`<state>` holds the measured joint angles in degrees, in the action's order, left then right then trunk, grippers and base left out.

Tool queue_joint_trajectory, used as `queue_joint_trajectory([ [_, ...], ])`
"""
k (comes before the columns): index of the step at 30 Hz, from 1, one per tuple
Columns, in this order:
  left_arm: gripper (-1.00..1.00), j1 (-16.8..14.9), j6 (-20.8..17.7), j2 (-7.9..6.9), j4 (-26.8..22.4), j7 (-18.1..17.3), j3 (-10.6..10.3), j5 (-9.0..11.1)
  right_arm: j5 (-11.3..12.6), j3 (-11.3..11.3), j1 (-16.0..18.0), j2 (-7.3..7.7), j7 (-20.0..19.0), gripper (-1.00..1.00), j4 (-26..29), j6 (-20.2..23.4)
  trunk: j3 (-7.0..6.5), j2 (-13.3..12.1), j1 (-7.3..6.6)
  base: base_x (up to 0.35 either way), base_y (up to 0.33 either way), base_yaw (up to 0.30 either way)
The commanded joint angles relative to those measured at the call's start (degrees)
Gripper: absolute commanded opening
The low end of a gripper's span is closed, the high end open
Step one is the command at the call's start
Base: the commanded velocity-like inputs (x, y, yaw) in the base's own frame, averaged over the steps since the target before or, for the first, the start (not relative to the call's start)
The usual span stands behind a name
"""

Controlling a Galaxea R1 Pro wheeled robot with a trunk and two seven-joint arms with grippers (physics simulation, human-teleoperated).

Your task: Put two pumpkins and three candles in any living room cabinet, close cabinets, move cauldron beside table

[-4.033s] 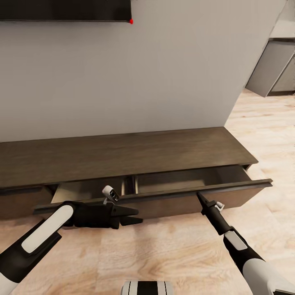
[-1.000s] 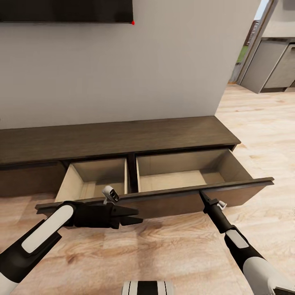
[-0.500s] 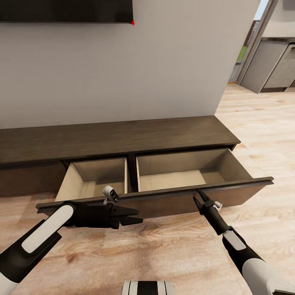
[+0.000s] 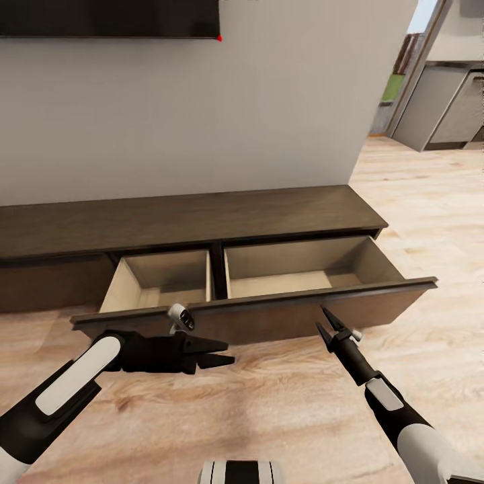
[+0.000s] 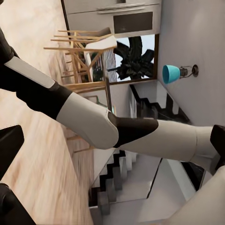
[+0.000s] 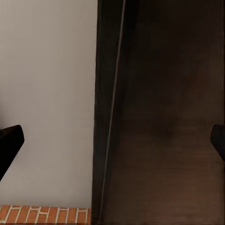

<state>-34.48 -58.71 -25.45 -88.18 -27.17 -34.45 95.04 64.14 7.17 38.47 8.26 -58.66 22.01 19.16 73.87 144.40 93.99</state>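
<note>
One drawer of the cabinet (image 4: 202, 222) stands pulled out and bare; right end effector (image 4: 325, 321) parted just off the drawer front, left end effector (image 4: 225, 355) parted, both holding nothing; stowing, closing and cauldron remain

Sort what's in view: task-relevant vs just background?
Task-relevant: the cabinet, its drawer pulled open with nothing visible in the exposed part; right gripper open by the drawer front; left gripper.

Background: wall-mounted screen, wood floor, dining chairs, blue lamp.
</note>
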Motion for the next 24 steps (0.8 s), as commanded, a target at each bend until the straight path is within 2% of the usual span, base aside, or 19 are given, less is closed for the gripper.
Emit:
queue_joint_trajectory([
  [1, 1.0, -0.1, 0.0, -0.04, 0.0, -0.4, -0.1, -0.2, 0.4, 0.0, 0.0, 0.0, -0.1, 1.0, 0.0, 0.5, 0.04, 0.0, -0.04, -0.319, 0.0, 0.0],
  [7, 1.0, -0.1, 0.0, -0.04, 0.0, -0.4, -0.1, -0.4, 0.4, 0.0, 0.0, 0.0, 0.1, 1.0, 0.0, 0.5, 0.04, 0.0, -0.04, -0.287, 0.0, 0.0],
  [13, 1.0, -0.1, 0.0, -0.05, 0.1, -0.3, -0.1, -0.5, 0.4, 0.0, 0.0, 0.02, 0.6, 1.0, 0.0, 0.5, 0.04, 0.0, -0.04, -0.123, 0.0, 0.0],
  [17, 1.0, -0.1, 1.3, 0.02, 0.1, 0.4, -0.2, -0.6, 0.5, 0.1, 0.0, 0.61, 2.3, 1.0, 0.0, 0.5, 0.04, 0.0, -0.04, -0.021, 0.0, 0.0],
  [19, 1.0, -0.1, 2.4, 0.13, 0.1, 1.9, -0.3, -0.6, 0.5, 0.1, -0.3, 1.55, 3.0, 1.0, 0.0, 0.8, 0.04, 0.0, -0.04, -0.006, 0.0, 0.0],
  [24, 1.0, -0.1, 2.9, 0.2, 0.1, 2.9, -0.2, -0.5, 0.5, 0.2, -1.9, 2.58, 3.4, 1.0, 0.0, 1.0, -1.07, 0.0, -0.17, -0.002, 0.0, 0.0],
])
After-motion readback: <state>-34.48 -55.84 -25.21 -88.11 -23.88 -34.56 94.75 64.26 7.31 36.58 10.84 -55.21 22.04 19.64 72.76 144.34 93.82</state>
